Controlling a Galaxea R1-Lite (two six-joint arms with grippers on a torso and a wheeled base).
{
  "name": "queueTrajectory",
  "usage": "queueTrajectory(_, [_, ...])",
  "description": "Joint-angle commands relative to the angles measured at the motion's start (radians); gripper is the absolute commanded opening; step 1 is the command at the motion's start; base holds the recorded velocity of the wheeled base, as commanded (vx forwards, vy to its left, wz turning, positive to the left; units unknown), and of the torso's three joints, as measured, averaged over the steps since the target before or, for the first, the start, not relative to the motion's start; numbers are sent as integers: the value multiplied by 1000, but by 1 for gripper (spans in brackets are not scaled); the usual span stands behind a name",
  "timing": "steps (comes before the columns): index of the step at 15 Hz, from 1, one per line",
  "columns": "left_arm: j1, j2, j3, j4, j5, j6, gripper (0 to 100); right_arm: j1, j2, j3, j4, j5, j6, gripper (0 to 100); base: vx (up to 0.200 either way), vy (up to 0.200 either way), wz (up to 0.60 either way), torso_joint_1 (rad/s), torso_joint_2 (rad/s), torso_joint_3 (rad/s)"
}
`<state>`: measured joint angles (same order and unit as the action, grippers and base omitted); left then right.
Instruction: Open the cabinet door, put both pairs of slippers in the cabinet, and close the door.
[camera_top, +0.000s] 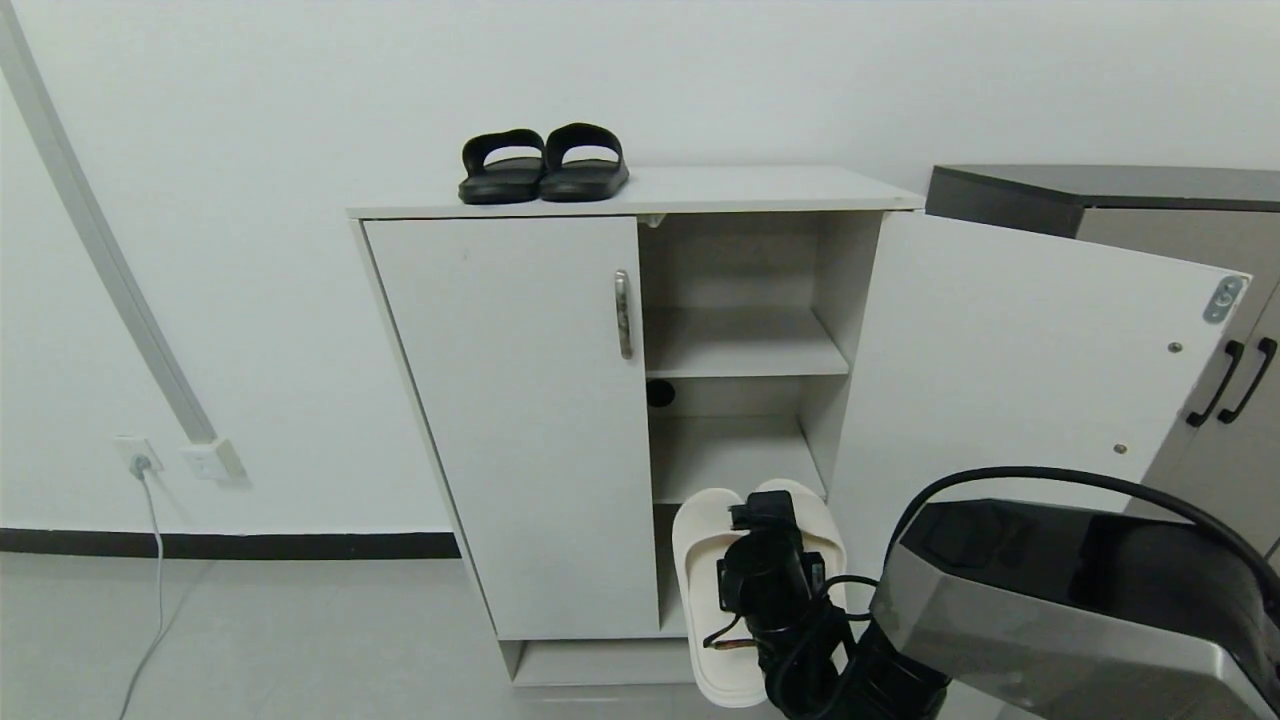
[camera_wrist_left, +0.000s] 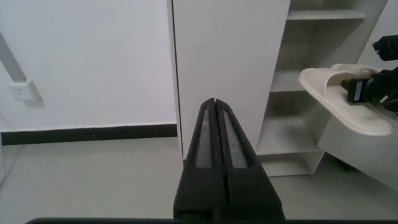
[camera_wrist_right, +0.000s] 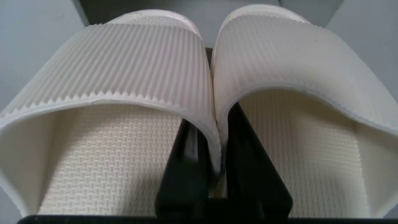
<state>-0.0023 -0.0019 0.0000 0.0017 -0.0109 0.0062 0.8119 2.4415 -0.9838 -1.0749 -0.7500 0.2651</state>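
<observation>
My left claw (camera_wrist_left: 214, 124) is nearest, its two fingers pressed together on nothing, held low and off to the left of the cabinet. My right claw (camera_top: 760, 515) is clamped on the white slippers (camera_top: 705, 585), pinching the two inner strap edges together so the pair hangs side by side, toes toward the cabinet (camera_top: 760, 185). They sit in the air just in front of its open right half, low down near the lower shelf (camera_top: 730, 455).

I judge the grip thin: only the strap edges are caught, so one slipper may slide out or the pair may swing if a toe clips a shelf edge. The closed left door (camera_top: 510, 420) is just beside the left slipper and could snag it. The open right door (camera_top: 1000, 350) stands close to my right arm, and a nudge could swing it.

Farthest off, the black slippers (camera_top: 543, 165) rest on top of the cabinet, untouched
</observation>
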Motion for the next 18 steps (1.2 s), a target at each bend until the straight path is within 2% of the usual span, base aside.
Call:
queueTrajectory(1, [-1, 2, 0, 0, -1, 1, 0, -4, 24, -6, -2, -2, 2, 0, 0, 0, 0, 0, 0, 0])
queueTrajectory(7, [-1, 3, 0, 1, -3, 1, 0, -4, 40, -10, -2, -2, 8, 0, 0, 0, 0, 0, -1, -19])
queueTrajectory(18, [1, 2, 0, 1, -1, 1, 0, -7, 83, -16, -39, -9, 5, 0, 0, 0, 0, 4, 3, -183])
